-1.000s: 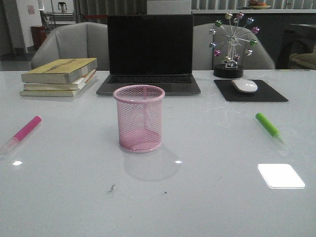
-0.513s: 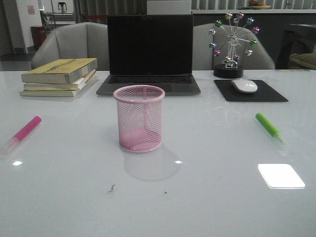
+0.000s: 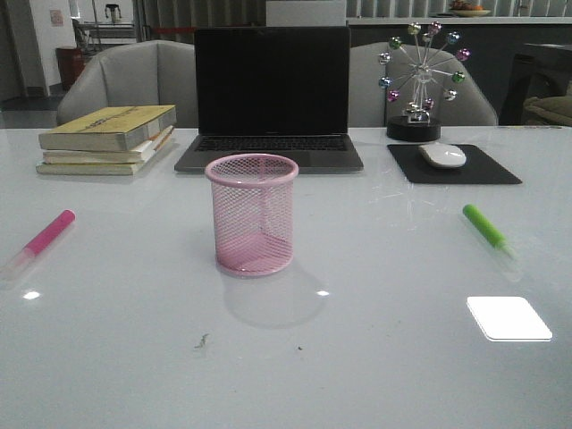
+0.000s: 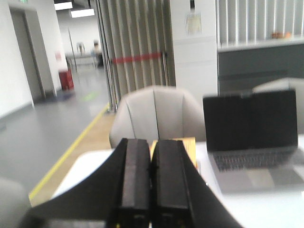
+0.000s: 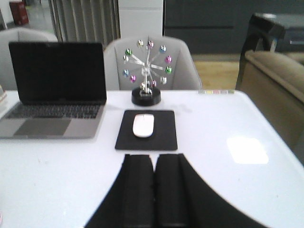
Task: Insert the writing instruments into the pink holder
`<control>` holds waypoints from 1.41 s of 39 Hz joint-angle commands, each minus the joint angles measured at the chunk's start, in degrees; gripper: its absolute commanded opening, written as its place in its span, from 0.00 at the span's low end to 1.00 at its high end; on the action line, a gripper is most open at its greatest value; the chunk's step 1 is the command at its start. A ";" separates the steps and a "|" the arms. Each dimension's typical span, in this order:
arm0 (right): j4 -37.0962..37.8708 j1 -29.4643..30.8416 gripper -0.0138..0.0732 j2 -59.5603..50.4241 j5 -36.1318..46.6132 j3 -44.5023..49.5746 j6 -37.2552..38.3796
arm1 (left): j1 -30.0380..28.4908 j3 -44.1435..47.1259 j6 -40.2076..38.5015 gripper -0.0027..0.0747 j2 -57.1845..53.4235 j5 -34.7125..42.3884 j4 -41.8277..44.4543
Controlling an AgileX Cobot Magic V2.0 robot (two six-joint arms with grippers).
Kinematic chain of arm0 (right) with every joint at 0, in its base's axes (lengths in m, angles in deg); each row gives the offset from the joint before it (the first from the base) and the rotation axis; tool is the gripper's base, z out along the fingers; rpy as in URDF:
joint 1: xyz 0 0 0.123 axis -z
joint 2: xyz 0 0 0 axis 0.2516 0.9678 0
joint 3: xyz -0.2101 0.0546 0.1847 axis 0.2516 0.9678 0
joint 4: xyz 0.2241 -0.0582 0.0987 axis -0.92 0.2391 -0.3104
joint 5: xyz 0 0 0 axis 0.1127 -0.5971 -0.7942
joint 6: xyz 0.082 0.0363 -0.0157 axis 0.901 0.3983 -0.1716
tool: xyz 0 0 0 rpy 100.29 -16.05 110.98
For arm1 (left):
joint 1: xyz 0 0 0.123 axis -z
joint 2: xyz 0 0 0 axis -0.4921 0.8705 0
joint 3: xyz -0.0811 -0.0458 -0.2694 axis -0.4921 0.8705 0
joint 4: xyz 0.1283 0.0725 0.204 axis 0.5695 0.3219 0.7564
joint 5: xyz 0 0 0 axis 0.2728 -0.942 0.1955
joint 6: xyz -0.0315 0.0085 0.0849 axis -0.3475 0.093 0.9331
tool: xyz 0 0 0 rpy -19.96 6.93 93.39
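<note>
The pink wire-mesh holder point(image 3: 252, 214) stands upright at the middle of the white table, with nothing inside. A hot pink marker point(image 3: 41, 239) with a clear cap lies flat at the table's left side. A bright green marker point(image 3: 488, 229) with a clear cap lies flat at the right side. Neither arm shows in the front view. My left gripper point(image 4: 152, 141) is shut with nothing between its fingers and faces the books and laptop. Facing the mouse pad, my right gripper point(image 5: 154, 156) is shut too, holding nothing. Neither wrist view shows the markers, and only the right one shows a bit of the holder.
A dark laptop point(image 3: 271, 98) stands behind the holder. Stacked books point(image 3: 107, 138) lie at the back left. A black mouse pad point(image 3: 454, 164) with a white mouse point(image 3: 442, 155) and a ferris-wheel desk toy point(image 3: 418, 80) sit at the back right. Grey chairs stand beyond the table.
</note>
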 commanded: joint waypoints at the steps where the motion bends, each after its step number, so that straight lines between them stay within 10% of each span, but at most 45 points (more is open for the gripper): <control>1: 0.74 0.36 0.21 4.18 3.92 -2.03 -0.15 | -0.10 -2.05 -0.34 0.16 3.99 4.47 -0.49; 32: -4.85 0.36 0.23 17.77 -2.89 -2.04 -0.09 | -0.10 -2.05 -0.34 0.23 14.97 3.35 -7.29; 44: -7.57 0.36 0.72 17.77 -2.63 -2.04 -0.21 | -0.10 -2.05 -0.11 0.68 14.97 3.12 -7.29; 55: -1.05 0.36 0.85 17.77 -1.12 -2.03 -0.34 | -0.10 -2.05 -0.11 0.69 14.97 2.67 -7.29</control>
